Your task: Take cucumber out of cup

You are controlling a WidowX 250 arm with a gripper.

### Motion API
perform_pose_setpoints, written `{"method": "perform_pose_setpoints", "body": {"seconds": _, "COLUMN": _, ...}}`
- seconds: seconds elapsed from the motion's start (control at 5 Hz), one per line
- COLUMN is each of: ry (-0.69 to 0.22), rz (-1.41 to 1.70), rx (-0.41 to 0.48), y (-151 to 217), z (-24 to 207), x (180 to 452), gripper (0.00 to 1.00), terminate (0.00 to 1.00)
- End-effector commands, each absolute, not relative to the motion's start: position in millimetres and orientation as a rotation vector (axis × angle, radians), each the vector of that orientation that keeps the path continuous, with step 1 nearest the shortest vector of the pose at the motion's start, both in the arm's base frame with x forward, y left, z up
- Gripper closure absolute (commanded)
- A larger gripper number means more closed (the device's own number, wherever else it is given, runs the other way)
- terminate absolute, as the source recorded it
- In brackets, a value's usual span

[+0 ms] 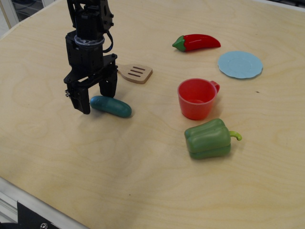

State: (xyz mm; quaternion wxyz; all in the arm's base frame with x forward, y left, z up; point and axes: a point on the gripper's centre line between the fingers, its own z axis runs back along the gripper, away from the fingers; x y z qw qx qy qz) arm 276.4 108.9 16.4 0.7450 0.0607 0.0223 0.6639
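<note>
The dark teal cucumber [111, 106] lies flat on the wooden table, well to the left of the red-orange cup [196, 98]. The cup stands upright with its handle at the upper right and looks empty. My black gripper [97, 97] is open, its two fingers spread on either side of the cucumber's left end, not gripping it. The left finger [84, 101] reaches down to the table just beside the cucumber.
A wooden spatula [135, 73] lies just behind the gripper. A green bell pepper [208, 139] sits in front of the cup. A red chili pepper [196, 42] and a light blue plate [240, 64] are at the back right. The table's front edge is at the lower left.
</note>
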Motion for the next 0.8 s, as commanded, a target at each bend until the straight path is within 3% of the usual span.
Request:
{"method": "perform_pose_setpoints", "body": {"seconds": 0.0, "ry": -0.053, "rz": 1.43, "rx": 0.166, "y": 118, "z": 59, "x": 284, "gripper": 0.0, "terminate": 0.0}}
{"method": "perform_pose_setpoints", "body": {"seconds": 0.2, "ry": -0.076, "rz": 1.409, "rx": 0.193, "y": 114, "z": 75, "x": 288, "gripper": 0.0, "terminate": 0.0}}
{"method": "perform_pose_setpoints", "body": {"seconds": 0.6, "ry": -0.076, "rz": 1.409, "rx": 0.193, "y": 114, "z": 75, "x": 288, "gripper": 0.0, "terminate": 0.0}}
